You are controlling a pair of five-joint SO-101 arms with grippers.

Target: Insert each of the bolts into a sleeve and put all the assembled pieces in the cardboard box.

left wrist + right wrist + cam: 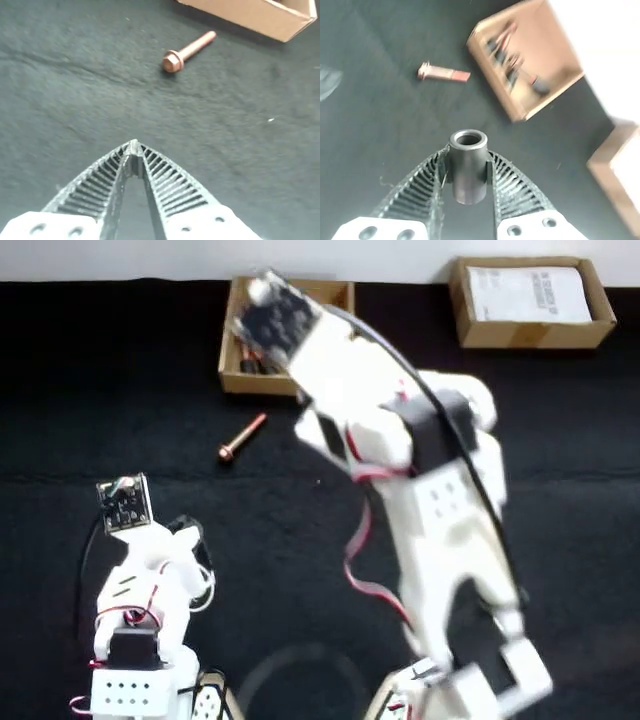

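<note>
- One copper-coloured bolt [242, 437] lies on its side on the black mat [320, 540]. It sits in the open ahead of the two arms, just short of the nearer box [232, 350], and looks easy to take from above.
- The right gripper [468, 150] clamps a dark metal sleeve [468, 172] between its ribbed jaws. The open bore faces up along the fingers. Held this way, the hole appears left free to receive the bolt's shank.
- The right arm [430, 490] is stretched far across the mat, with its wrist over the nearer box's edge. The bolt is off to one side of it.
- The left gripper [134, 149] hangs low over the mat with its jaws pressed together and nothing between them. It points towards the bolt, whose hexagonal head is turned its way. The jaws would have to part before it could pick anything up.
- The nearer box holds a jumble of loose parts, too blurred to count or sort.
- The second box [530, 335] stands well apart at the far corner, with a white sheet [530, 292] inside. Which box is meant for the finished pieces cannot be told.
- Bolt and sleeve are not yet joined, so this pair's assembly seems barely begun.
- The likely next job is lifting the bolt and lining its shank up with the bore. A slight tilt in either grip could make it jam or slip.
</note>
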